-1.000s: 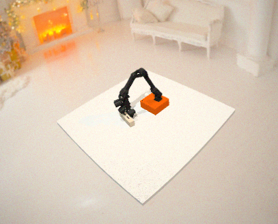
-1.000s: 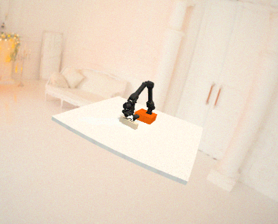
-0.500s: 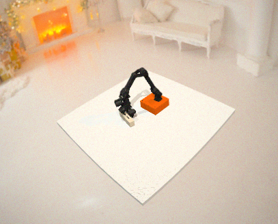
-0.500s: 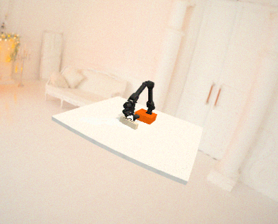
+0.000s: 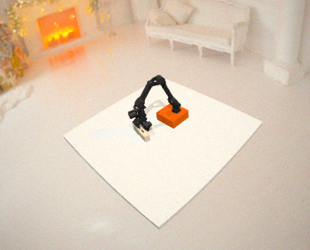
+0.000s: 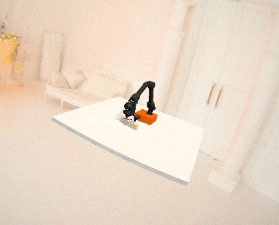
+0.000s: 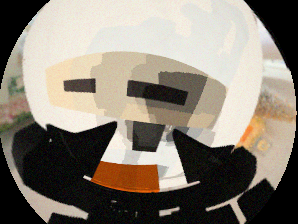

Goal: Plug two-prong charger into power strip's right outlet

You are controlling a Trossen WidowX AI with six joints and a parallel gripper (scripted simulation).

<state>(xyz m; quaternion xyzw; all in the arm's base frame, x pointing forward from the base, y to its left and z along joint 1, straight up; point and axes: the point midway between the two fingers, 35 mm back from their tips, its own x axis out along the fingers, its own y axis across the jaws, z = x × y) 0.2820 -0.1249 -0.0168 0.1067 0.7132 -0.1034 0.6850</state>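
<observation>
The beige power strip [image 5: 142,133] [image 6: 130,123] [image 7: 112,67] lies on the white table top. In the wrist view it runs across the middle, with two dark outlet recesses, one left and one right of centre; shadow falls over its right part. A dark grey block, apparently the charger [image 7: 145,139], shows between the fingers at the strip's near edge. Its prongs are not visible, and I cannot tell whether it touches the strip. My gripper [image 7: 145,128] [image 5: 144,126] is open, low beside the strip, its black fingers on either side of the block without gripping it.
The orange block [image 5: 172,118] [image 6: 147,117] [image 7: 125,176] under the arm's base stands near the strip. The white table top [image 5: 160,183] [image 6: 161,151] has edges that drop off all round. The arm arches from the orange block over to the strip.
</observation>
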